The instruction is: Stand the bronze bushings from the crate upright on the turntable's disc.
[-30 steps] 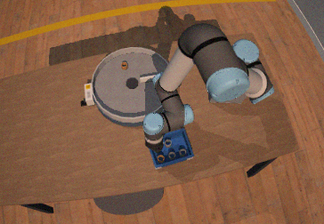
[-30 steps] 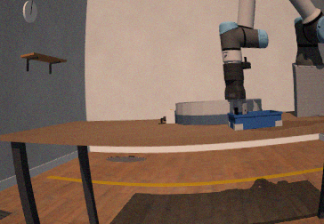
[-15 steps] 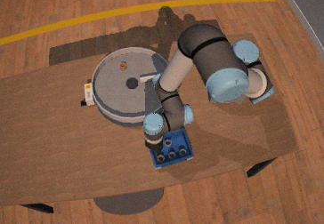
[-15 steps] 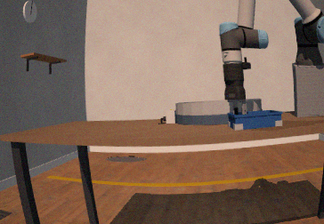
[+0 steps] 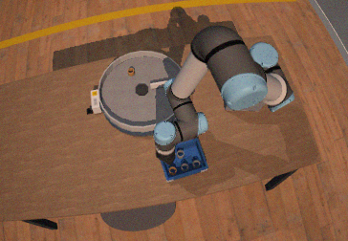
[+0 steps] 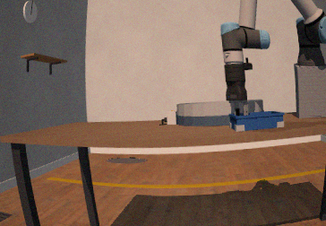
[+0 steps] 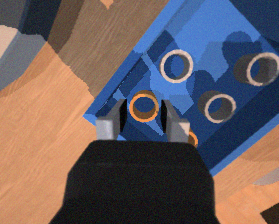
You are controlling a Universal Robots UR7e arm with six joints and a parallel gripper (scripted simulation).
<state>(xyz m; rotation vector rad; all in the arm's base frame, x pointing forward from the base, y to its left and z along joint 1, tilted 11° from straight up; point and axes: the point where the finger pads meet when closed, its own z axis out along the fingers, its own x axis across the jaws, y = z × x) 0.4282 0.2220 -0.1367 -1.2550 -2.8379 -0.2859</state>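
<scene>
Open disc (image 5: 121, 98) lies near-left of the hub (image 5: 141, 89); a bronze bushing (image 5: 131, 71) blocks a spot far-left. In the crate (image 5: 187, 174) (image 6: 260, 123) (image 7: 136, 56), slim gaps flank the bushing (image 7: 131, 108) between the fingertips — another bronze one crowds their right.

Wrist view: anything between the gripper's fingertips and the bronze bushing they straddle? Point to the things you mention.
Nothing visible: in the wrist view, only a narrow gap separates each fingertip of the gripper (image 7: 144, 114) from the bronze bushing (image 7: 131, 108).
</scene>
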